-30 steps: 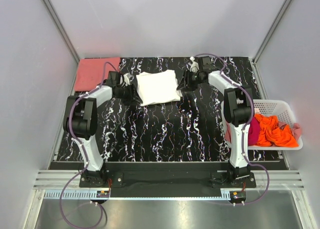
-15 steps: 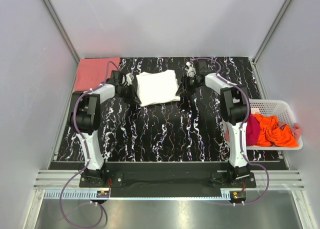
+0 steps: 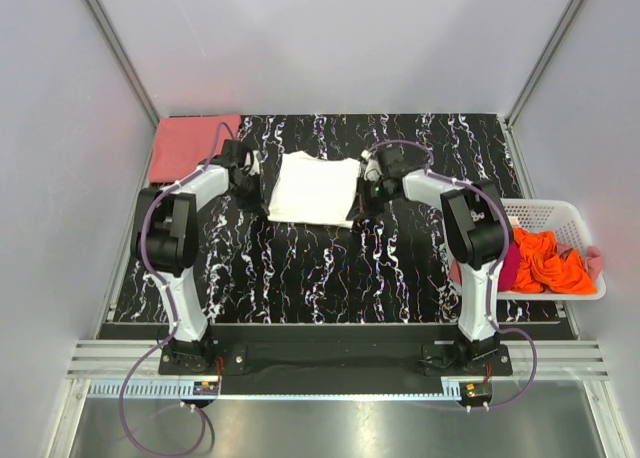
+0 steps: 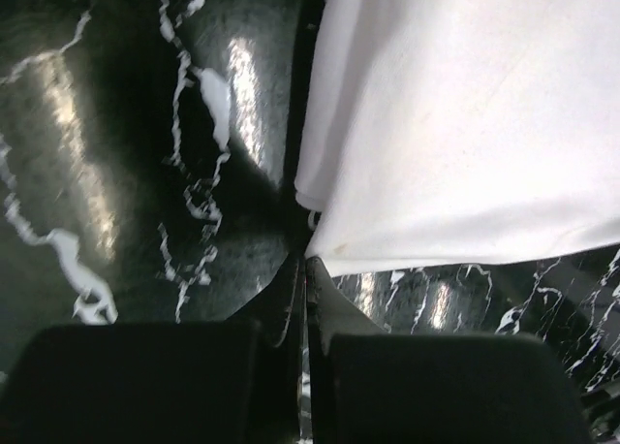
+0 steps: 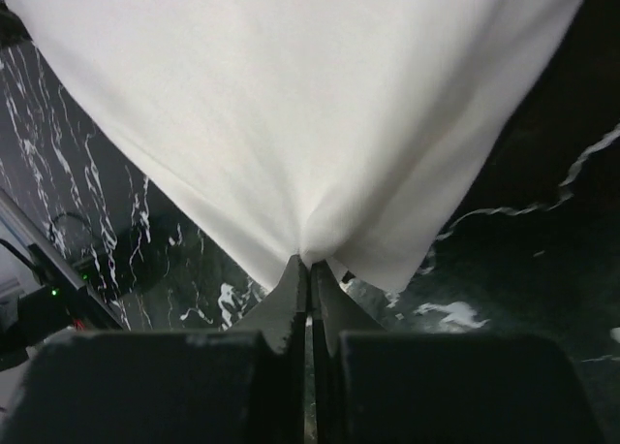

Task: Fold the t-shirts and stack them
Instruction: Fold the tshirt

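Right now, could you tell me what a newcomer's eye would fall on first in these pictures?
The white shirt stands out most against the black marbled table, pinched at opposite sides by the left gripper and the right gripper. Next comes the bright orange shirt heaped in the basket at the right edge. A folded pink shirt lies in the far left corner.

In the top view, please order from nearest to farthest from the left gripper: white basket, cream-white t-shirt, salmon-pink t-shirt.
1. The cream-white t-shirt, centre, held by the left gripper.
2. The salmon-pink t-shirt, far left corner.
3. The white basket, right edge.
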Controlling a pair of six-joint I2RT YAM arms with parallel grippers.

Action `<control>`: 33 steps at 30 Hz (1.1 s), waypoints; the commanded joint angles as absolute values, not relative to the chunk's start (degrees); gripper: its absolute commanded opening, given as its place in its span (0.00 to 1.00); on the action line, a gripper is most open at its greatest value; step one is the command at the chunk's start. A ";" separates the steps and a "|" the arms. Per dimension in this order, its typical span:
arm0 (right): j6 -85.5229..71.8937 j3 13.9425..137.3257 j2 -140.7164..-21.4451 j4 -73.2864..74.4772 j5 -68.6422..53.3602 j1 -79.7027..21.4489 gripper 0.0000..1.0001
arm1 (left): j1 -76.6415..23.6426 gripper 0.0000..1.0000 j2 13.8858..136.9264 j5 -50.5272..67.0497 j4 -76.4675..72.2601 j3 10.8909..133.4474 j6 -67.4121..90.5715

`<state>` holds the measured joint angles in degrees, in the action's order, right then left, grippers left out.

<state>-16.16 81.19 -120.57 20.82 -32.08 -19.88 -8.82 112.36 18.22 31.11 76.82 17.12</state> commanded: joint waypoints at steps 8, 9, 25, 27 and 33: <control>-25.48 65.93 -106.80 10.90 -23.55 -22.15 0.19 | -7.82 0.09 106.17 10.37 39.55 75.85 11.78; -25.75 65.57 -106.00 10.72 -23.99 -22.15 0.23 | -7.82 0.14 105.48 10.28 39.55 75.68 11.78; -33.92 69.26 -108.27 9.58 -24.35 -25.75 0.20 | -9.14 0.34 106.78 24.53 39.38 83.06 12.74; -34.01 68.03 -110.03 8.36 -23.82 -25.75 0.21 | -9.14 0.33 108.27 22.95 38.59 81.22 13.09; -33.66 67.06 -106.81 9.04 -22.42 -25.84 0.26 | -9.49 0.32 107.41 17.24 37.62 79.45 13.80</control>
<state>-33.45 66.72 -110.65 10.31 -24.45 -25.82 -9.39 108.99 19.66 39.05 79.31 12.95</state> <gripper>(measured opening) 0.240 0.321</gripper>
